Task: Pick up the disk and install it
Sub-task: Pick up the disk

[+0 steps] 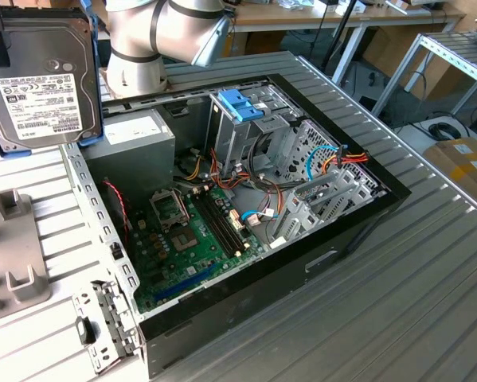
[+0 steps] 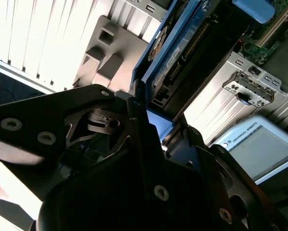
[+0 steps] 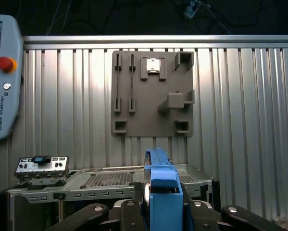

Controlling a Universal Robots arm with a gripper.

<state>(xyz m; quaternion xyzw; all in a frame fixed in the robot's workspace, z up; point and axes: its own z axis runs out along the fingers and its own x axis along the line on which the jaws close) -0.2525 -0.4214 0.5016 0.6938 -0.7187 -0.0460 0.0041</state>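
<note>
The disk [image 1: 35, 83] is a silver hard drive with a white label and a blue carrier frame. It hangs in the air at the exterior view's upper left, beside the open computer case [image 1: 326, 251]. In both wrist views my gripper [image 3: 163, 211] is shut on it. Black fingers [image 3: 129, 211] clamp the blue frame edge [image 3: 162, 185]. The second wrist view shows the disk [image 2: 182, 53] edge-on, with its connector side showing, rising out of my gripper [image 2: 156, 122]. A metal drive cage with a blue handle [image 1: 242, 103] stands inside the case.
A grey power-supply box [image 1: 130, 147], a green motherboard [image 1: 190, 239] and loose cables [image 1: 334, 159] fill the case. A grey fixture plate [image 3: 153, 94] lies on the ribbed table, and a small metal bracket [image 1: 103, 326] sticks out from the case's rim. A teach pendant [image 3: 4, 77] lies beside them.
</note>
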